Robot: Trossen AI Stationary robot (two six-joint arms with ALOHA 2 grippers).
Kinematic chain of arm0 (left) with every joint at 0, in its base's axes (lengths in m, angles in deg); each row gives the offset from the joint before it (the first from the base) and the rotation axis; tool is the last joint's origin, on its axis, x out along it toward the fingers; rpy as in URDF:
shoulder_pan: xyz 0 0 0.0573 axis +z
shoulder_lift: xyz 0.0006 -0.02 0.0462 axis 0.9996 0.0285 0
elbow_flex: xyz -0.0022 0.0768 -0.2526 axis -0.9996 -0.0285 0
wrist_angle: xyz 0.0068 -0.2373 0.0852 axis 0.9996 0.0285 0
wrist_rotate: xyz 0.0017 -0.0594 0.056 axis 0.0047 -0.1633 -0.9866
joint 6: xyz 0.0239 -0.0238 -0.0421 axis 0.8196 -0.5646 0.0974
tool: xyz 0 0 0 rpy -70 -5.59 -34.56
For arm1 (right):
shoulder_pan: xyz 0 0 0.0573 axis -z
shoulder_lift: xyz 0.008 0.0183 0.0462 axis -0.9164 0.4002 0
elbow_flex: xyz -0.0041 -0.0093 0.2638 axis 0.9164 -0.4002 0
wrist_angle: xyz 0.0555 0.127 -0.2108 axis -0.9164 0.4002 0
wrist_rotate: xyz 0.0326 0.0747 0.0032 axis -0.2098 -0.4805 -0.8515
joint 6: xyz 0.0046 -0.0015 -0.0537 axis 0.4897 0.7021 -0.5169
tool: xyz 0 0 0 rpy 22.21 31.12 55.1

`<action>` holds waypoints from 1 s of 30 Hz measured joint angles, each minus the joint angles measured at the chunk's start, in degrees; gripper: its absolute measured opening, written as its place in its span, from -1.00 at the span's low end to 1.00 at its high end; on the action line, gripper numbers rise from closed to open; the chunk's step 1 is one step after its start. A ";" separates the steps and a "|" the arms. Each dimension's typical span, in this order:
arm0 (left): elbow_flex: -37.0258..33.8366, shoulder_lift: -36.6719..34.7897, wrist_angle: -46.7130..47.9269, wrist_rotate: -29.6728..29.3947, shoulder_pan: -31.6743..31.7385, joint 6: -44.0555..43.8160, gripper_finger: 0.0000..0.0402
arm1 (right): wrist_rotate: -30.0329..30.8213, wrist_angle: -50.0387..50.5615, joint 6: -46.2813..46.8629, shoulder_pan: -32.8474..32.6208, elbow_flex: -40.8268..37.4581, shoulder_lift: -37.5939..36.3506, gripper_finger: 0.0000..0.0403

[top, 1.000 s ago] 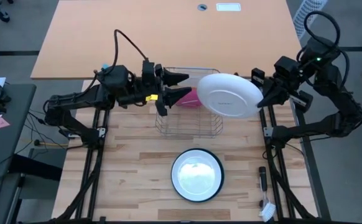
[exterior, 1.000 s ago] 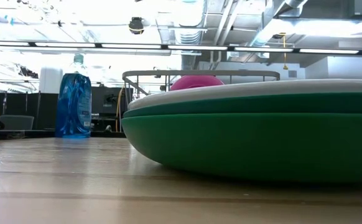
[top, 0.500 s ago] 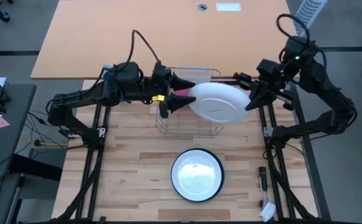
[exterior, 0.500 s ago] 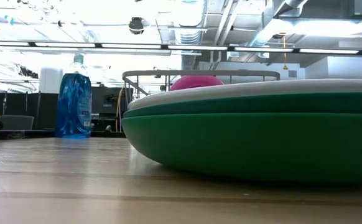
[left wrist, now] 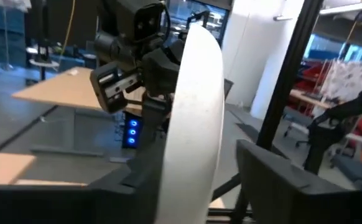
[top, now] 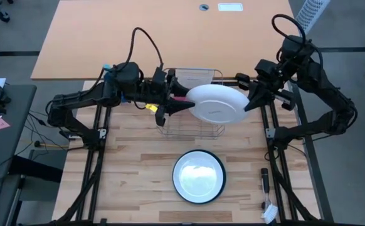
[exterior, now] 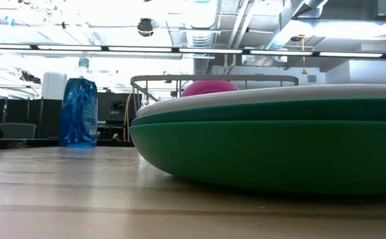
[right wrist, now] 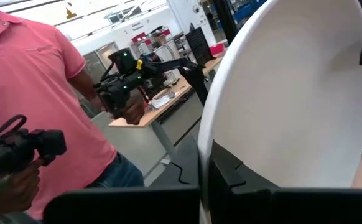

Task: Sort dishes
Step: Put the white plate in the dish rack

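While over the rack (top: 192, 129), white plate (top: 217, 104) in right claw (top: 250, 100), left claw (top: 181, 97) alongside

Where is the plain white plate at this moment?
In the high view, the white plate is held above the wire dish rack, between the left gripper and right gripper.

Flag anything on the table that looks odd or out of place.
Nothing looks spilled or broken. The one unusual sight is the white plate, held in the air over the wire rack between the right pincer and left pincer, one at each edge. A dark-rimmed plate lies flat in front.
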State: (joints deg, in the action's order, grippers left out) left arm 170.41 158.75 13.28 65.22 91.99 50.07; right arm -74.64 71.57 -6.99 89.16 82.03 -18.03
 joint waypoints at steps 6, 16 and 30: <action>0.00 0.00 0.11 0.46 -0.03 5.38 -0.52 | -2.38 -0.02 -0.12 0.74 0.00 0.49 -0.98; 0.00 -0.13 0.08 4.91 0.19 3.54 -0.83 | -0.52 -0.31 6.63 1.33 0.09 0.73 -0.85; 0.10 -5.60 1.16 -1.49 0.59 1.84 -0.99 | 3.51 4.68 14.85 23.06 0.08 -1.30 -0.10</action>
State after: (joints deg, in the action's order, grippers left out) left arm 170.51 153.16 14.44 63.73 92.58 51.91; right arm -71.14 76.25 7.86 112.22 82.10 -19.33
